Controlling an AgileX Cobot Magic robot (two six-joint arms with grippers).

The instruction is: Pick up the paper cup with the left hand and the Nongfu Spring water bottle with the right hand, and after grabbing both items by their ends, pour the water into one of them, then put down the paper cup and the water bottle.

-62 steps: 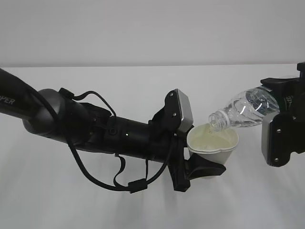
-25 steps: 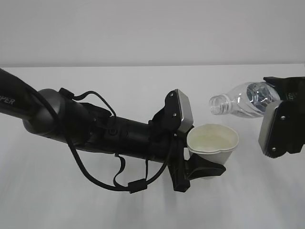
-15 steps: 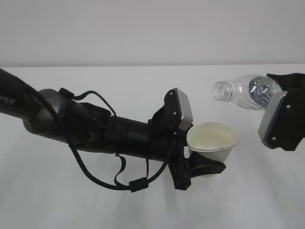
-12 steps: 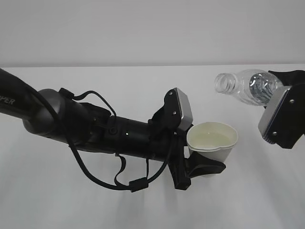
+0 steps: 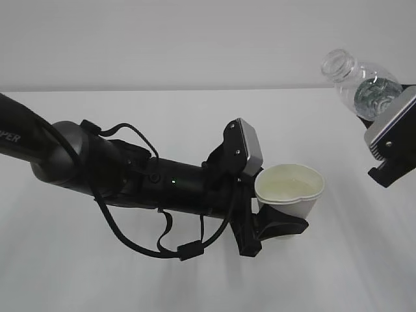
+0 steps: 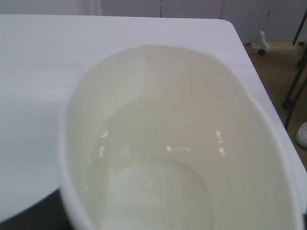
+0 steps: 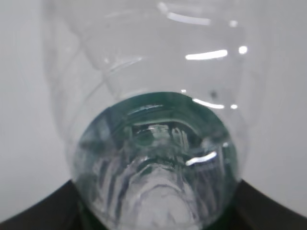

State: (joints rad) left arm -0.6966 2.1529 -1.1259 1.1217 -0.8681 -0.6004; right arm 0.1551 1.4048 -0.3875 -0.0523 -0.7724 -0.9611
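Observation:
My left gripper [image 5: 285, 221] is shut on the lower part of the white paper cup [image 5: 290, 190] and holds it upright above the table. The cup fills the left wrist view, with clear water [image 6: 153, 177] pooled in its bottom. At the far right and higher up, my right gripper [image 5: 389, 109] is shut on the lower end of the Nongfu Spring water bottle [image 5: 356, 79]. Its open neck points up and to the left, well clear of the cup. The right wrist view looks along the clear ribbed bottle [image 7: 156, 143], with some water and green label showing.
The white table [image 5: 130, 279] lies below both arms, with a pale wall behind it. The left wrist view shows the table's right edge [image 6: 249, 72], brown floor beyond it and dark stand legs [image 6: 292, 91].
My right gripper has lifted the bottle up and to the right, swinging its neck from near level over the cup to pointing upward. The left arm and cup have stayed still.

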